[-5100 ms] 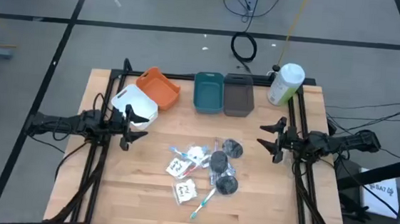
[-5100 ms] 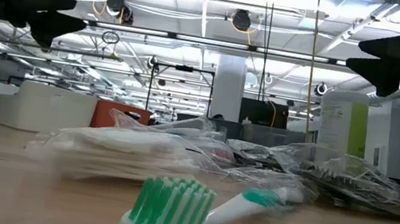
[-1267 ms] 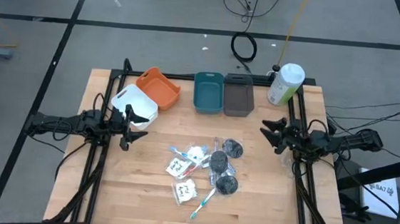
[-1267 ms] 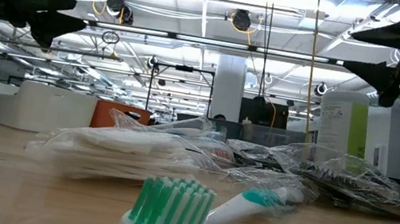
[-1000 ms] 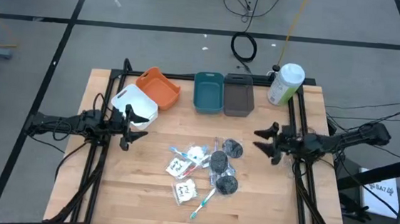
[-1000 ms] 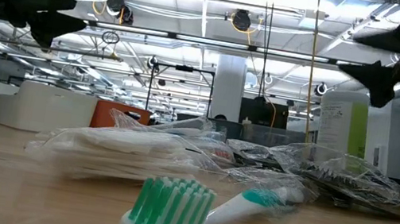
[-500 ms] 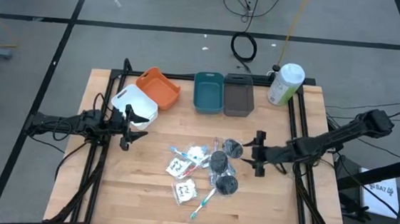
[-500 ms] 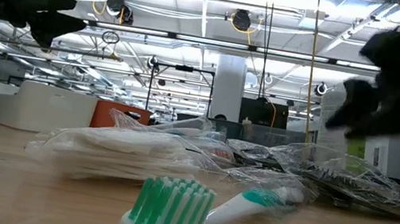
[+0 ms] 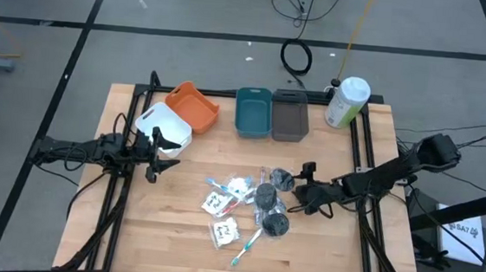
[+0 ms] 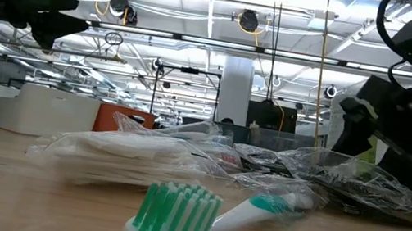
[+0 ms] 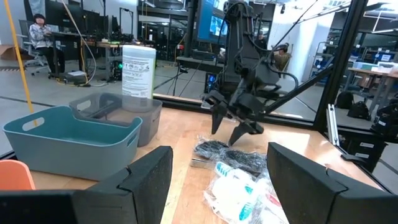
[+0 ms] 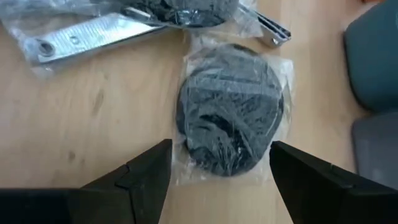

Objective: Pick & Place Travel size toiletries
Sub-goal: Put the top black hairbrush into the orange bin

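The travel size toiletries [image 9: 250, 208] lie in a loose pile mid-table: dark discs in clear wrap, white packets, a teal-white toothbrush [image 10: 199, 214] and a flat silver metal tool. My right gripper [image 9: 299, 189] is open and slants down at the pile's right side. Its fingers stand on either side of the nearest dark disc [image 12: 229, 118], just above it and clear of it. That disc [image 9: 283, 181] lies flat on the wood. My left gripper [image 9: 159, 147] waits open and level by the white bin.
Orange [image 9: 195, 106], teal [image 9: 253, 112] and grey [image 9: 289, 119] bins stand along the far edge, with a white bin [image 9: 165, 128] near the left arm. A big white-and-green bottle [image 9: 347, 101] stands at the far right corner. Bare wood lies toward the near edge.
My right gripper has swung from the table's right edge toward the pile, sinking, tipping nose-down and rolling about its own line. It has stayed open and now stands over the rightmost dark disc. The toiletries have not moved.
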`<state>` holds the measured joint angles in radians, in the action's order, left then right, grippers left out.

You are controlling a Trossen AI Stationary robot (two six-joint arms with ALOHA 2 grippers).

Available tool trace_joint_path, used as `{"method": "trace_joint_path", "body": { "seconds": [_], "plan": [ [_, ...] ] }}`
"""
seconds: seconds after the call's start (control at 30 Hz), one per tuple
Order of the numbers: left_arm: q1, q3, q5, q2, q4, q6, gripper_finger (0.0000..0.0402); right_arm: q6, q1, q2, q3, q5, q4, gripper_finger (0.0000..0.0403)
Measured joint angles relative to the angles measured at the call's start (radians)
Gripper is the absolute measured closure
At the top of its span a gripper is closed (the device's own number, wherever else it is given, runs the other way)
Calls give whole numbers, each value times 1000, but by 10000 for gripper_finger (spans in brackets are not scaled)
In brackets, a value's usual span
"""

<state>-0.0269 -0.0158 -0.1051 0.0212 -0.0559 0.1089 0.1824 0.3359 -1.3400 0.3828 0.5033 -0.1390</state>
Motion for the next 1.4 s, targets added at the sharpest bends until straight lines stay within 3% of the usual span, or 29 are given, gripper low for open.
{"method": "trace_joint_path", "body": {
  "seconds": [0.2,0.33,0.9,1.4],
  "plan": [
    [0,0,0,0,0,0,146,36,0,-31,0,0,-60,150],
    [0,0,0,0,0,0,146,16,0,-46,0,-2,-63,176],
    [0,0,0,0,0,0,146,-43,-1,-50,-3,-48,-46,396],
    [0,0,0,0,1,0,146,51,0,41,-4,-61,-196,402]
  ]
}}
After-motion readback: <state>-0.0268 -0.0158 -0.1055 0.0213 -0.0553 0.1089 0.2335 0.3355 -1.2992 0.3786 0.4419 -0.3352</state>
